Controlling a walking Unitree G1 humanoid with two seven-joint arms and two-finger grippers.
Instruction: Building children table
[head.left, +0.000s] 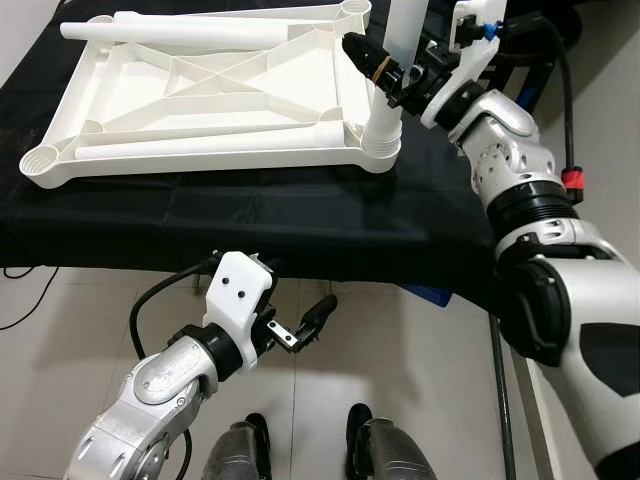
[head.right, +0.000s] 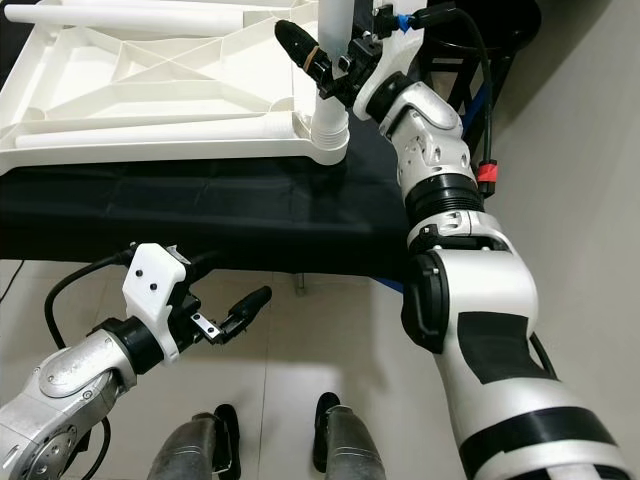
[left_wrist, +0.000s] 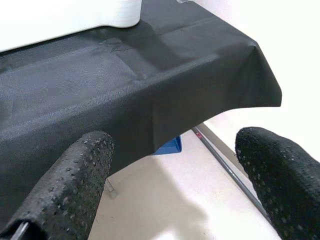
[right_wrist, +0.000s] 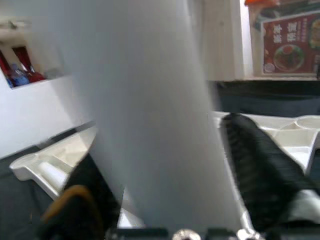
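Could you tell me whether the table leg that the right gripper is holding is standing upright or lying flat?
Upright: the white leg stands in the corner socket of the upturned tabletop, with the right gripper around it.

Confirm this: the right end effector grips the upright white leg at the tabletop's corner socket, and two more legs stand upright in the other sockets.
Not quite. The right end effector does grip the upright leg at the corner socket, but the left eye view shows the two other legs lying flat on the upturned tabletop.

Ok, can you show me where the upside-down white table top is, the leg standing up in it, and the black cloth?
table top (head.left: 200, 85), left eye view, on its ribbed underside.
standing leg (head.right: 333, 110), right eye view, on its lower shaft above the corner socket.
black cloth (head.left: 300, 215), left eye view, on its flat front part.
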